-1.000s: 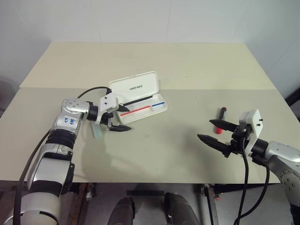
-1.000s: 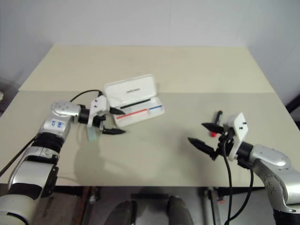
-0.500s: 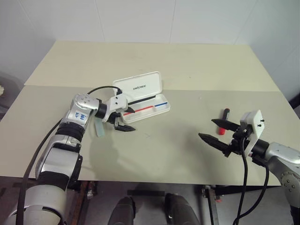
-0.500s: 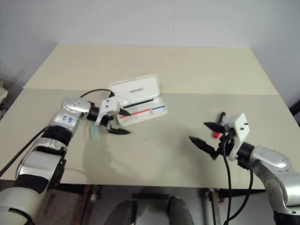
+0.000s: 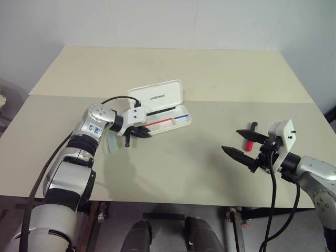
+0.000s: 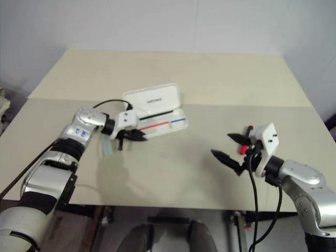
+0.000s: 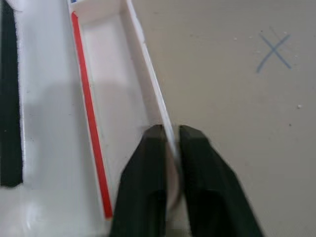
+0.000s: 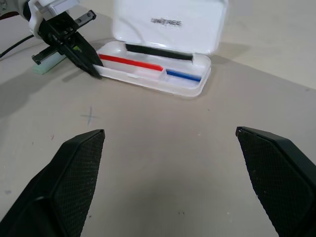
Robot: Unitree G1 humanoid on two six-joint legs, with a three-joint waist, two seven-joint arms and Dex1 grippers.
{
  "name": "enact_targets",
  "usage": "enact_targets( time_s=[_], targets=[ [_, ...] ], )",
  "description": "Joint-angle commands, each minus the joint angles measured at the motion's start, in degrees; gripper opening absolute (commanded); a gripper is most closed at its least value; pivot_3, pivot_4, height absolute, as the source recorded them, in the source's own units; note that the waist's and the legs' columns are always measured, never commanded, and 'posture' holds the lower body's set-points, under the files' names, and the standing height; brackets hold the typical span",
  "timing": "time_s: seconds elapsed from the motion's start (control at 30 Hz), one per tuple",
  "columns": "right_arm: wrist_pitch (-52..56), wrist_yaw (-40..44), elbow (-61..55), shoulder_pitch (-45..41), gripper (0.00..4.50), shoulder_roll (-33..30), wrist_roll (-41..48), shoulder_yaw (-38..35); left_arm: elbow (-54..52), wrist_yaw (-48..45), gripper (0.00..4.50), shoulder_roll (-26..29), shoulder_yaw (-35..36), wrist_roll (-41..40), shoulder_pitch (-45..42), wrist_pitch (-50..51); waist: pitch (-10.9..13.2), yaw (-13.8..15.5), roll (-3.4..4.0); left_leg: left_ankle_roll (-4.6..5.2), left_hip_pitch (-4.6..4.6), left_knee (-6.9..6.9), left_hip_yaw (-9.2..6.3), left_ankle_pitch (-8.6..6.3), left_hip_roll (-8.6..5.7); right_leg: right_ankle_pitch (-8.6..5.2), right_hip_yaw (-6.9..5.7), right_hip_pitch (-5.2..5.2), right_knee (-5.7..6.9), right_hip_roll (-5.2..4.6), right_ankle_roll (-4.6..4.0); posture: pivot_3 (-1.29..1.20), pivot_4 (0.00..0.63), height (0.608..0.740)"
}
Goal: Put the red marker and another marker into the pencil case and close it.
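Since the earlier frames, left gripper (image 5: 140, 133) has been closing, now pinching the pencil case's (image 5: 167, 119) near wall. Right gripper (image 5: 242, 145) is hovering wide open, the red marker (image 5: 251, 134) lying just beyond it, long axis pointing away. Another marker (image 5: 111, 144) is lying beside the left wrist. Farther back, the lid is standing open, no marker inside.

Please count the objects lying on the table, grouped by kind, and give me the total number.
Markers: 2, the red marker near the right gripper and the green marker beside the left gripper
Pencil cases: 1, the white pencil case, lid open
Total: 3
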Motion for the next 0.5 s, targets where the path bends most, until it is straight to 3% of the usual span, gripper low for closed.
enact_targets(
  time_s=[0.03, 0.5],
  targets=[
    [-0.75, 0.14, 0.05, -1.27, 4.50, -0.50, -0.11, -0.64, -0.91, 0.43, 0.01, 0.44, 0.20, 0.53, 0.11, -0.88, 0.00, -0.07, -0.01, 0.00, -0.01, 0.01, 0.01, 0.01, 0.00, 0.01, 0.01, 0.00, -0.03, 0.00, 0.00, 0.00, 0.150, 0.740],
    [-0.33, 2.49, 1.78, -3.02, 4.50, -1.84, -0.15, -1.24, -16.57, 1.10, 0.01, 4.82, 3.61, -2.52, 4.48, 0.34, 0.02, -0.25, -0.03, -0.01, -0.12, -0.11, 0.03, -0.02, 0.00, 0.05, 0.03, -0.16, -0.02, 0.00, 0.04, 0.00, 0.150, 0.740]
  ],
)
